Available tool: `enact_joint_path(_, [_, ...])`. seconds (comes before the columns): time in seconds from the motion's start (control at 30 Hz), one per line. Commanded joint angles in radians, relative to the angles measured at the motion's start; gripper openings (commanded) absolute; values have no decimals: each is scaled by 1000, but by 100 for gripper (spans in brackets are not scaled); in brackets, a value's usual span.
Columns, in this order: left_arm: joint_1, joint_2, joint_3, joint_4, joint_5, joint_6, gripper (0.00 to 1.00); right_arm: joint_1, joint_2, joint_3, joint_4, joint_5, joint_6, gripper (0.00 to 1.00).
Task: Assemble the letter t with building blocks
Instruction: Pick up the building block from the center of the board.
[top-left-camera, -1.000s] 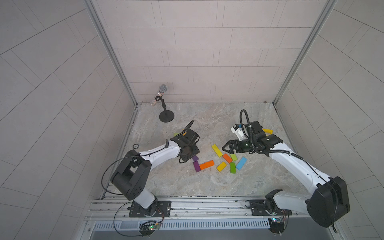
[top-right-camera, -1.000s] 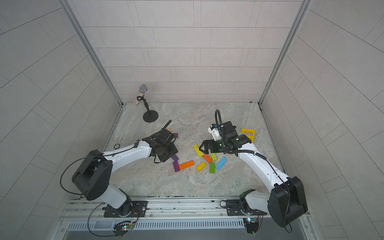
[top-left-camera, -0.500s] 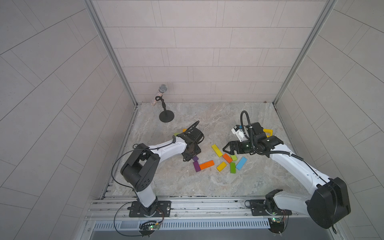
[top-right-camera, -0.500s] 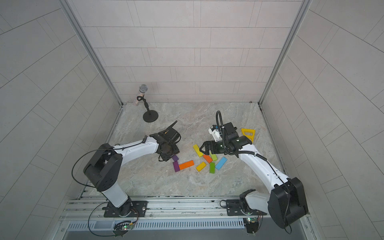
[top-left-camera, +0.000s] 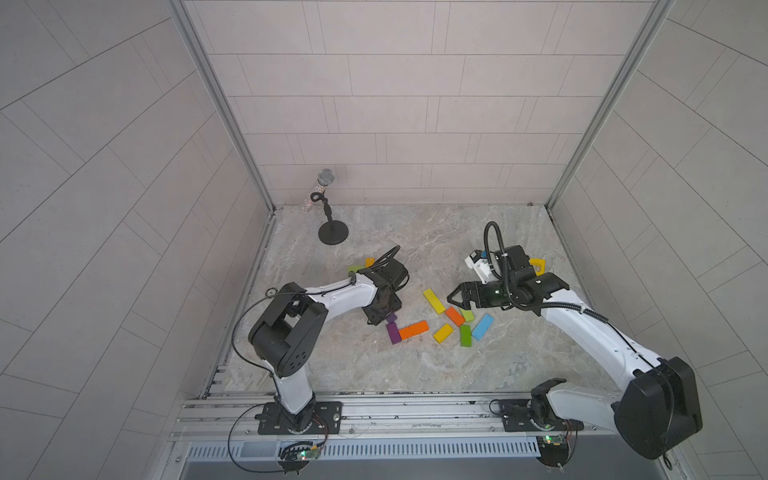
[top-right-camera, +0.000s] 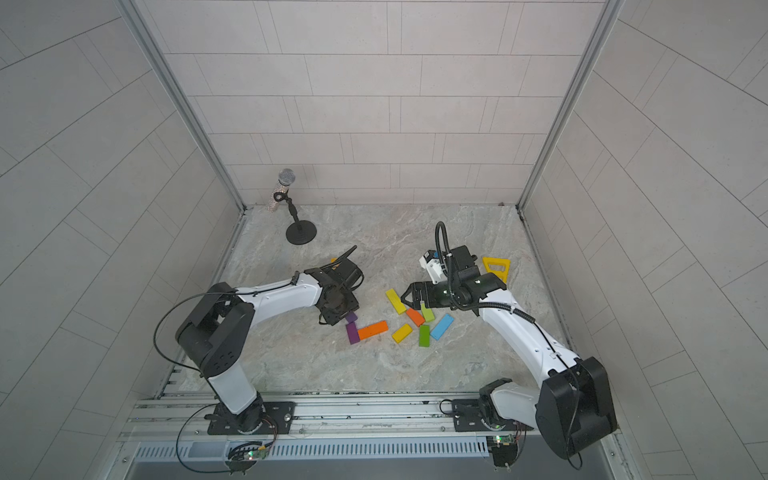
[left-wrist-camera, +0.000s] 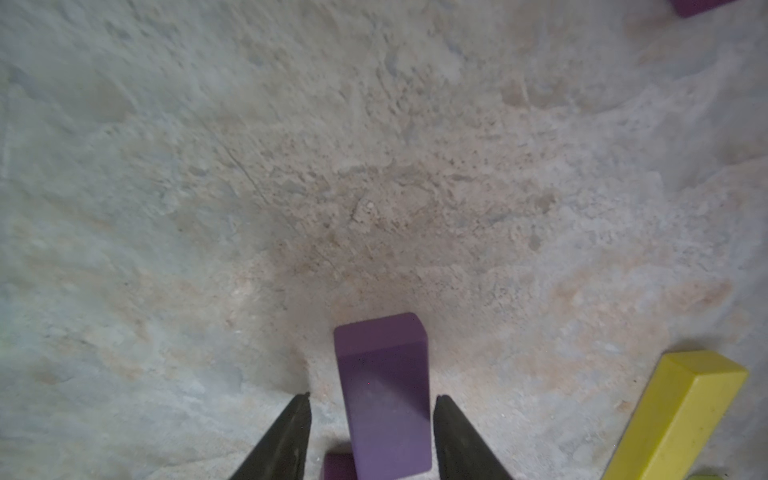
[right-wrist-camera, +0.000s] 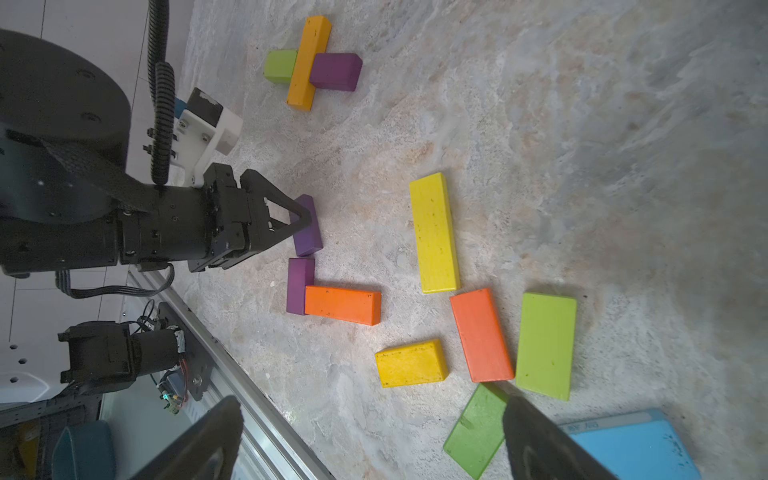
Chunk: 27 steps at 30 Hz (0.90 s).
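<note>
Lying on the marbled surface (left-wrist-camera: 374, 166), a short purple block (left-wrist-camera: 382, 374) is framed by the left end effector (left-wrist-camera: 372, 399). Its jaws are partly open and not yet pressed on the block, and a sliver of surface is seen beside one fingertip (left-wrist-camera: 299, 415). The block's long axis is directed forward between the fingers. The right end effector (right-wrist-camera: 372, 401), spread wide and empty, is placed farther off, over the loose blocks (right-wrist-camera: 482, 334).
</note>
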Motion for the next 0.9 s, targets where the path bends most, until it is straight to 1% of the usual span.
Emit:
enact_joint_path(0.0, [-6,14,13,-13,-28,-16,52,-7,-30,-14,6,-14,-18,100])
enact_joint_path(0.23, [-9,49,35,-17,-12,-5,49,-18,-39,-16,6,-19,-19,100])
enact_joint_path(0.3, [-10,53,36,-21,-10,0,46,-22,-40,-18,6,-20,-19,100])
enact_joint_path(0.43, [-9,53,25,-21,-7,16,37,-27,-40,-21,6,-27,-18,100])
enact_joint_path(0.5, [-8,47,16,-20,-6,32,34,-28,-39,-21,6,-27,-18,100])
enact_joint_path(0.67, [21,-2,-13,-23,-37,121,21,-28,-21,1,-15,-28,-18,100])
enact_joint_path(0.8, [67,-63,-61,4,-27,216,15,-28,-11,26,-32,-17,-12,100])
enact_joint_path(0.87, [90,-94,-68,-14,-16,271,13,-28,-8,37,-31,-9,-4,100])
